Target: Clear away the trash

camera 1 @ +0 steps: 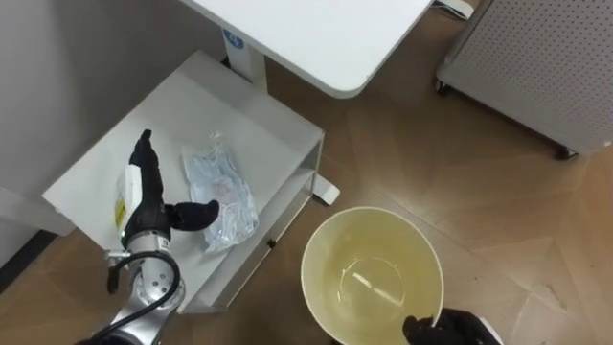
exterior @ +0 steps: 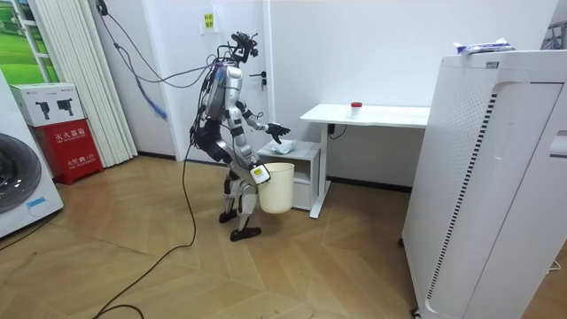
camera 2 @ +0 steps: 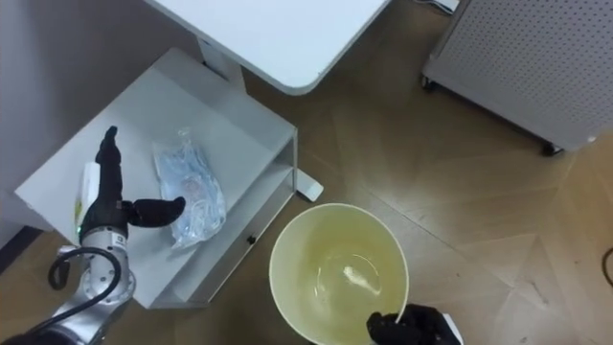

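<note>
Nearest, right hand [camera 1: 450, 331] curled over rim of yellow pail [camera 1: 308, 259]. Further off, left hand [camera 1: 144, 206] above white cabinet [camera 1: 259, 125], fingers straight, thumb out against crumpled clear wrapper [camera 1: 220, 187] lying on top. Likely light, limp, slippery; best pinched at a bunched fold.

Bag: clear crinkled plastic bag [camera 1: 220, 192], pale blue tint.
Bucket: pale yellow round plastic bucket [camera 1: 321, 254], plain.
Cabinet: white low side cabinet [camera 1: 239, 115], plain.
Floor: brown wooden floor [camera 1: 460, 163], herringbone.
Panel: grey perforated panel [camera 1: 546, 57], dotted.
Hands: left hand [camera 1: 153, 216] and right hand [camera 1: 450, 331], black.
</note>
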